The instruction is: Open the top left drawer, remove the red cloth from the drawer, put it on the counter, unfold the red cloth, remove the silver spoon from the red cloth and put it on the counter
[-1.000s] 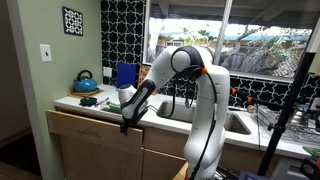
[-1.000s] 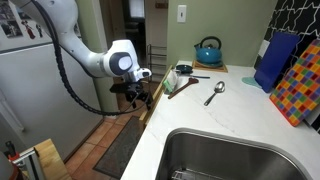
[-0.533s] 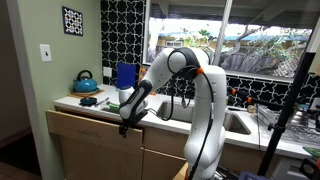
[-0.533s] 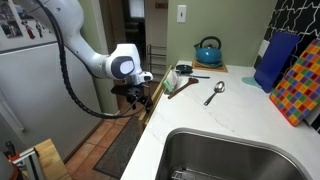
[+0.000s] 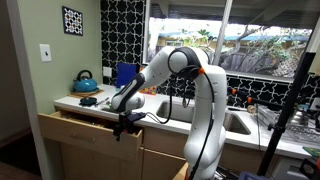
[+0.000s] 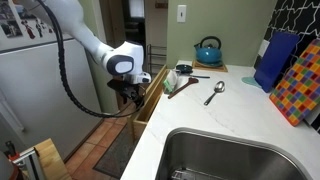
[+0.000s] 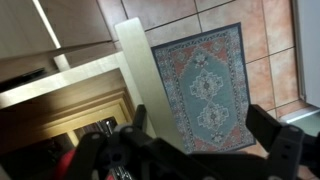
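The drawer (image 5: 85, 135) stands partly out under the counter (image 5: 95, 105). Its pale wooden front runs along the counter edge, and its box points back under the counter. My gripper (image 5: 128, 122) is at that front. In the wrist view my gripper (image 7: 195, 150) has its dark fingers (image 7: 285, 145) apart; I cannot tell whether they touch the wood. The front's flat top edge (image 7: 130, 60) runs from 12 toward 6 o'clock. At 8 o'clock, inside the box, is a dim red patch, the cloth (image 7: 60, 162); its lie is too dark to read. At 12 o'clock is open floor: brown tiles and a patterned rug (image 7: 205, 85).
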Robot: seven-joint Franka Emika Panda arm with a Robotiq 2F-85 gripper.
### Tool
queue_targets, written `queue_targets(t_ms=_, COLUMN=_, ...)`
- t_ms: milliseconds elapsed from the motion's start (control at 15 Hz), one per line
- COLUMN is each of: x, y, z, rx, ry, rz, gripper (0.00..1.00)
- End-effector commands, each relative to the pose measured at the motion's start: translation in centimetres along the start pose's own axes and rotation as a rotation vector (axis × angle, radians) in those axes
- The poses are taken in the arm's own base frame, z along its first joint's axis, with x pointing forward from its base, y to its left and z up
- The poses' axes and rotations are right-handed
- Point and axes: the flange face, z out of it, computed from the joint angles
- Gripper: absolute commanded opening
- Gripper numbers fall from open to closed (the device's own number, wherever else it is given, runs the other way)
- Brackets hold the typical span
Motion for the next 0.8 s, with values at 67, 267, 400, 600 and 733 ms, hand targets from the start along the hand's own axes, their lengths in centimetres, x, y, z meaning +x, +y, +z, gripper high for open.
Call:
queue_targets(t_ms=67, x=-0.6, y=-5.1, z=2.2, rx=0.130, ry=-0.173, rz=-0.014, gripper=1.00)
queue_targets(t_ms=267, x=-1.0, y=-7.0, z=2.7, rx=0.149, ry=-0.252, rz=0.001, gripper=1.00)
queue_targets(t_ms=400, x=-1.2, y=-7.8, z=2.0, rx=0.161, ry=-0.260, rz=0.015, gripper=1.00)
queue_targets(t_ms=600, x=-0.6, y=-7.8, z=-0.2, rx=0.126, ry=-0.179, rz=0.098, gripper=1.00)
queue_targets(t_ms=733, x=0.1, y=-7.4, z=-2.0, rx=0.090, ry=-0.104, rz=0.188, gripper=1.00)
